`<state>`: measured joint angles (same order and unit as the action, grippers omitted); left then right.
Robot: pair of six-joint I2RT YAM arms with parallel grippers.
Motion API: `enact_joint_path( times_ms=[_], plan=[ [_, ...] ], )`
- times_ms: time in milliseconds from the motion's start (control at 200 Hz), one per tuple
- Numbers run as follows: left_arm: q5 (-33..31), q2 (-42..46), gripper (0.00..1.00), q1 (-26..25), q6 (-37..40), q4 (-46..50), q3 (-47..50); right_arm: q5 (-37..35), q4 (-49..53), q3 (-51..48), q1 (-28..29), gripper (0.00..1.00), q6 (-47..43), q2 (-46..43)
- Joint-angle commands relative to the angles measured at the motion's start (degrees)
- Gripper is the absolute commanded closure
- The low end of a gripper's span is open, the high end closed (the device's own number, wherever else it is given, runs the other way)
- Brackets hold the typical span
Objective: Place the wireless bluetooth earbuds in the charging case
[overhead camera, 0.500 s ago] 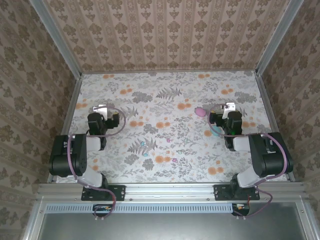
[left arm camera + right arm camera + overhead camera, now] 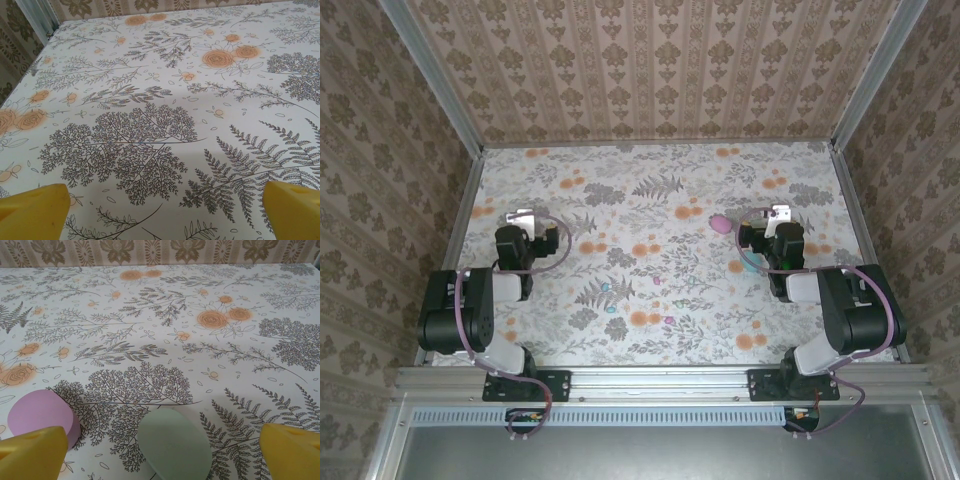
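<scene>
Left jaws and right jaws gape wide and empty, the right ones hanging by the pink case (image 2: 42, 412) and mint case (image 2: 174, 444), while the earbuds (image 2: 611, 308) lie mid-bench between the arms (tiny, easily lost among printed flowers), so a clumsy pinch might flick one away.

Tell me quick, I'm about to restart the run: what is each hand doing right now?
Left hand: open, holding nothing.
Right hand: open, holding nothing.
</scene>
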<state>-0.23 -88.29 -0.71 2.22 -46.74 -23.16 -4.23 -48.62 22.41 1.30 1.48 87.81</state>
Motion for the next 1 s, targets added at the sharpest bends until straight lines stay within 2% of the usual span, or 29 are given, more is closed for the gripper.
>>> enact_joint_path(
  times_ms=[0,620,700,765,840,920,995],
  plan=[
    [-0.3,0.4,0.0,-0.2,0.7,-1.3,-0.3,0.6,-0.1,1.1,-0.3,0.0,0.3,0.0],
    [1.9,2.3,0.0,-0.3,1.7,-2.1,1.0,2.4,0.6,1.0,0.0,0.0,-0.8,-1.3],
    [-0.2,4.8,0.0,-0.2,0.5,-0.5,1.2,2.5,7.7,3.7,0.1,0.0,-0.8,-4.0],
    [-0.8,7.7,0.0,0.4,-0.6,3.7,0.5,4.0,22.0,9.8,-0.2,0.0,-0.5,-6.9],
    [-1.0,11.3,0.0,0.8,-1.3,7.1,0.1,7.2,33.3,15.0,-0.2,0.0,-0.7,-7.7],
    [-2.7,15.3,0.0,0.8,-2.6,10.7,0.0,9.6,40.5,18.4,-0.3,0.0,-0.9,-10.0],
    [-6.1,19.0,0.0,1.0,-6.7,16.0,-1.0,13.2,43.1,19.6,-0.3,0.0,-2.1,-11.3]
  ],
)
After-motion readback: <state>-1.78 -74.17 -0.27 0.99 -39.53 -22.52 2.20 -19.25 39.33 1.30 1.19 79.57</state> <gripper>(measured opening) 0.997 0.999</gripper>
